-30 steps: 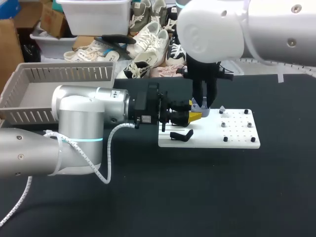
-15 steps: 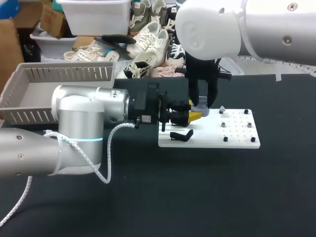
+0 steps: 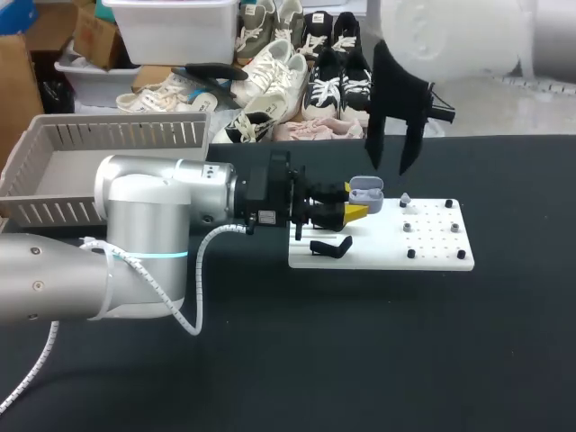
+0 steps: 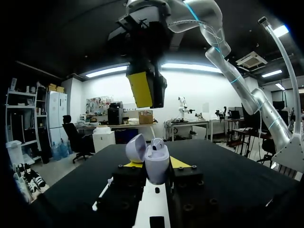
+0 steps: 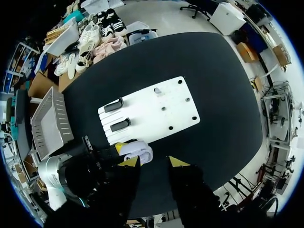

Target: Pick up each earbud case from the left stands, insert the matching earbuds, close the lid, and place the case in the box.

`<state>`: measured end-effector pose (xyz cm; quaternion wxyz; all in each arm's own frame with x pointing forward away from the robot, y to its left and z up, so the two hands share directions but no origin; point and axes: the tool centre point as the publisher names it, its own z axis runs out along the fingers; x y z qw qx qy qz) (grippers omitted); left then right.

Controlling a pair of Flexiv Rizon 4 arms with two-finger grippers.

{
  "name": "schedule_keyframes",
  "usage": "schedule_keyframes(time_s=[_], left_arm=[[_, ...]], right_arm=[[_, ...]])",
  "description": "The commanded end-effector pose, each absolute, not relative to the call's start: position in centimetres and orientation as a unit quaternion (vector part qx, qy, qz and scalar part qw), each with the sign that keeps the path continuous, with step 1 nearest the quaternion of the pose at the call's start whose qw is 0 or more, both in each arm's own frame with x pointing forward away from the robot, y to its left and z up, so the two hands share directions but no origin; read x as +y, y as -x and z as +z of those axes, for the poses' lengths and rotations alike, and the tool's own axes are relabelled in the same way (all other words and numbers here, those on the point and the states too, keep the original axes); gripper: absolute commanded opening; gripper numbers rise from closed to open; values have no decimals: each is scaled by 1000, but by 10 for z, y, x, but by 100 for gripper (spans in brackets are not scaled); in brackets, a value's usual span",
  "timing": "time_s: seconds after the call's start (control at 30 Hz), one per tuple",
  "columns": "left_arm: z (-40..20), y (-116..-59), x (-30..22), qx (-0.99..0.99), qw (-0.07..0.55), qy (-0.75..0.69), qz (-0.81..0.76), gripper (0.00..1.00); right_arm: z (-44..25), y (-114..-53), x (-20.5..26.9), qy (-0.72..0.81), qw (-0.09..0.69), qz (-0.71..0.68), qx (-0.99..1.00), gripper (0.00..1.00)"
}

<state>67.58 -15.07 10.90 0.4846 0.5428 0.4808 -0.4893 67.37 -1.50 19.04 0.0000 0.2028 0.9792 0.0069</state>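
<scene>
Left gripper point(image 3: 355, 211) sits over the white board's point(image 3: 436, 256) left end, fingers clamped on both sides of the lavender earbud case point(image 4: 156, 164), which is upright with its lid open. The case looks light, hard and smooth, likely slippery, with a delicate hinge. Best held on the lower body, not the lid. Right gripper point(image 3: 393, 158) hangs above the board, fingers apart, empty. Grey box point(image 3: 54, 173) is well left of the board.

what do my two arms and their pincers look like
Left arm: rounded silver-white casing, cyan ring at a joint, white coiled cable alongside, black wrist block. Right arm: pale rounded casing. Left pincer and right pincer: black, two fingers, yellow tips.
</scene>
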Motion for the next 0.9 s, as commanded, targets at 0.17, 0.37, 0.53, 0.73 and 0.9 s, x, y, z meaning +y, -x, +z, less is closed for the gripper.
schedule_keyframes(time_s=[0.17,0.37,0.53,0.73,0.9], left_arm=[[109,-675,-151,482,486,-542,-488,0],[109,-675,-151,482,486,-542,-488,0],[109,-675,-151,482,486,-542,-488,0],[110,-665,-153,471,503,-546,-477,0],[108,-657,-155,465,517,-535,-479,0]], right_arm=[[178,-673,-60,-190,65,89,976,37],[170,-689,-74,-165,90,101,977,38],[161,-709,-81,-154,90,107,978,40],[148,-730,-79,-146,80,114,979,40],[139,-741,-76,-140,73,110,981,38]])
